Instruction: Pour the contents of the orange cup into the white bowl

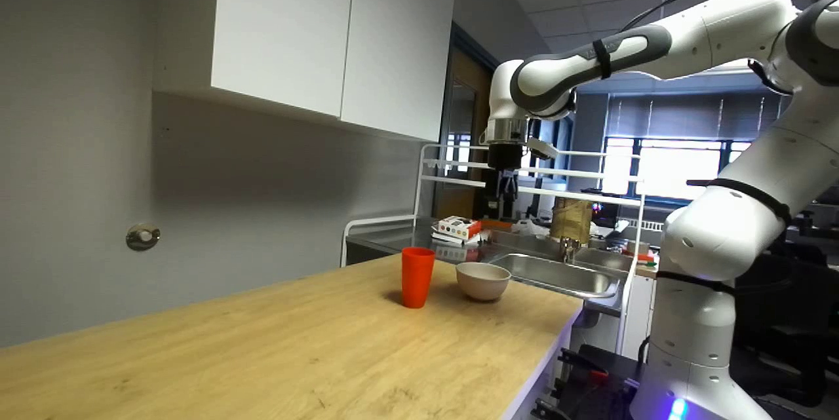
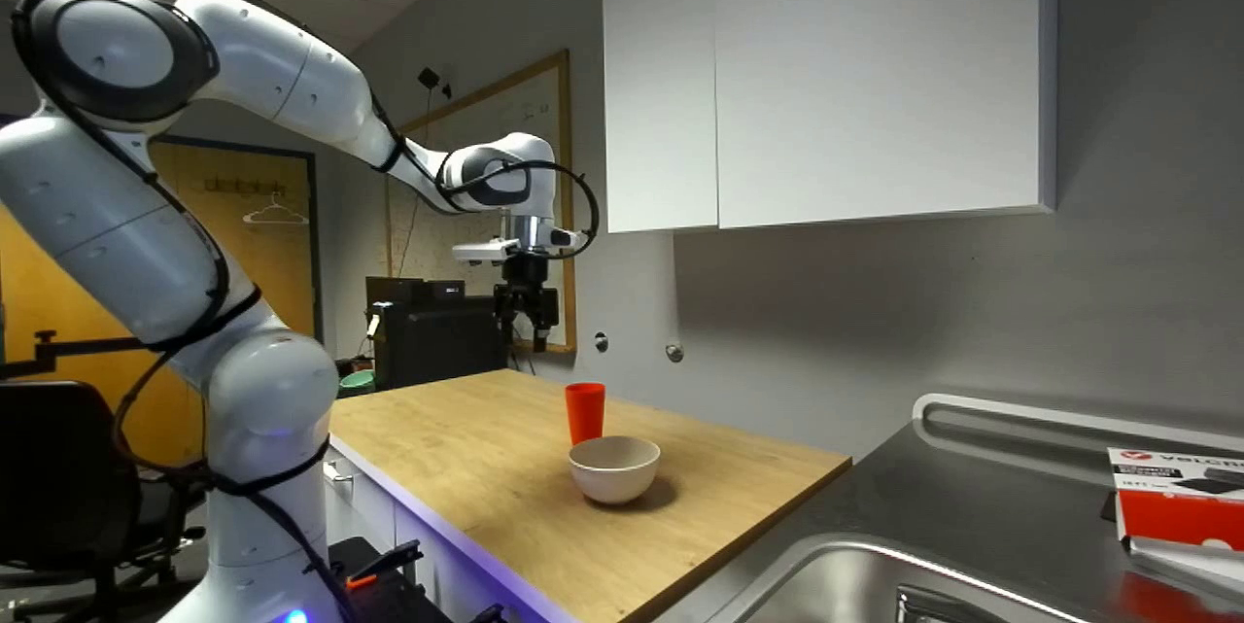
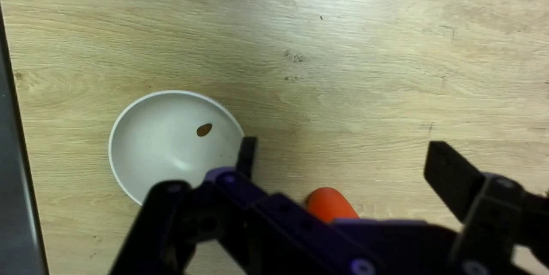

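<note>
The orange cup (image 1: 417, 278) stands upright on the wooden table, close to the white bowl (image 1: 484, 282). The cup (image 2: 585, 412) and the bowl (image 2: 614, 482) also show in an exterior view from the sink side. In the wrist view the bowl (image 3: 146, 137) holds one small brown almond-like piece (image 3: 204, 129). There the cup (image 3: 330, 205) is partly hidden behind the gripper's dark links; its inside is not visible. My gripper (image 3: 343, 146) is open and empty, fingers wide apart and pointing down. It hangs well above the table (image 1: 282, 348), clear of cup and bowl, in both exterior views (image 1: 501, 210) (image 2: 526, 336).
A metal sink (image 1: 557, 276) lies beyond the table's end, with a white rack (image 1: 564, 194) over it. A red and white box (image 2: 1181, 506) lies on the dark counter. White wall cabinets (image 1: 282, 27) hang above the table's back along the wall.
</note>
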You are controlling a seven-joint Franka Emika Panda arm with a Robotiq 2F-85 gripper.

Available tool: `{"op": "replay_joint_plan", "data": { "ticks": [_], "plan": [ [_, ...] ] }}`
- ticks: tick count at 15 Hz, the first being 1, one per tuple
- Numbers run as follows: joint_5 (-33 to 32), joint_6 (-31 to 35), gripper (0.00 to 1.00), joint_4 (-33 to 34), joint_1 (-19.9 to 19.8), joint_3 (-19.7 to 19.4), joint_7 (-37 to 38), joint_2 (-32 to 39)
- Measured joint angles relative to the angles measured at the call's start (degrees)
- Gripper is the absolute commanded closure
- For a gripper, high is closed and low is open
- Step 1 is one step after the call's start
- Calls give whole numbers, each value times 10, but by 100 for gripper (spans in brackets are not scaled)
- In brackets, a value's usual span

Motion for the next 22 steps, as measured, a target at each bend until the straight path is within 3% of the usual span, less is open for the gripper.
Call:
{"op": "replay_joint_plan", "data": {
  "ticks": [13,22],
  "plan": [
    [1,7,0,-1,0,2,2,6],
    [9,72,0,24,22,41,60,61]
  ]
}}
